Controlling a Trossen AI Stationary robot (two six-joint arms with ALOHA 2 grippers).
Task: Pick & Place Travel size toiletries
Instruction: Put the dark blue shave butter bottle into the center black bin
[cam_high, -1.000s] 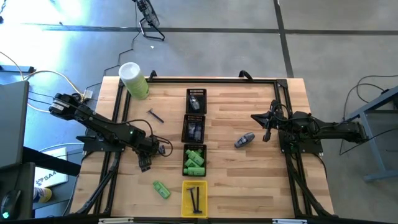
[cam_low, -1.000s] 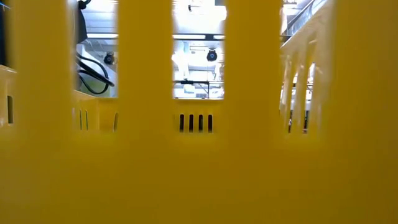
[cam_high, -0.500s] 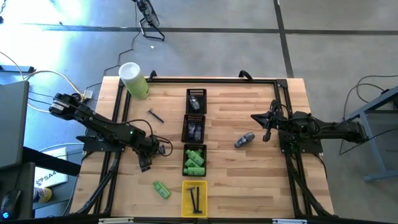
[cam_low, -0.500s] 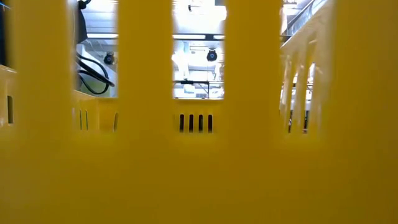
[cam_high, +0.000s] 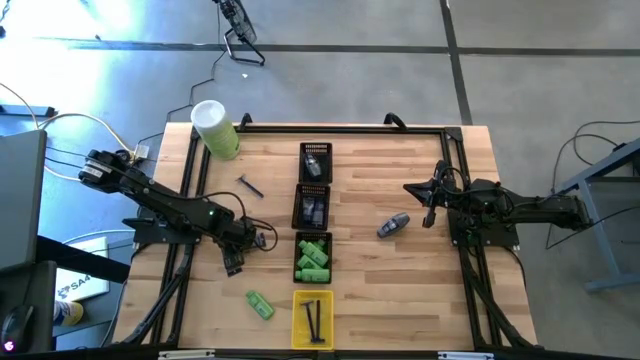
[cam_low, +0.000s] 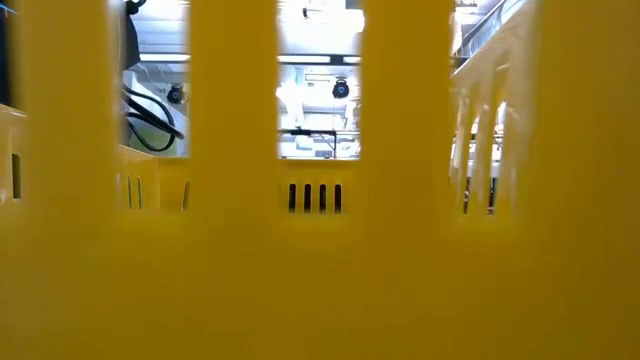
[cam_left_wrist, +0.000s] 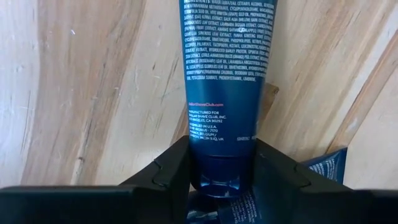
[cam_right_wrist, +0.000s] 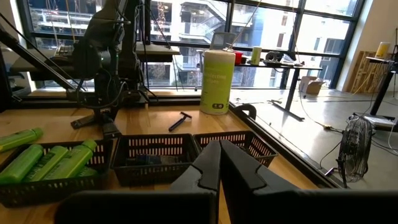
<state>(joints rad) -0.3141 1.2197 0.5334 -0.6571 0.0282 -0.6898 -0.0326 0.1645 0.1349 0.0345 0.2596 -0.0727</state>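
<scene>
Gripping a dark blue tube (cam_left_wrist: 225, 74) by its cap, left gripper (cam_left_wrist: 221, 171) should lift squarely; right gripper (cam_right_wrist: 219, 163) waits clenched.

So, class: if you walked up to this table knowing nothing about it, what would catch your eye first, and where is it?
Probably the row of trays down the table's middle: three black ones, the nearest packed with bright green bottles, then a yellow tray at the front edge. Next, the left gripper, closed on a dark blue tube over the wood. A tall pale-green cylinder stands at the far left corner.
</scene>
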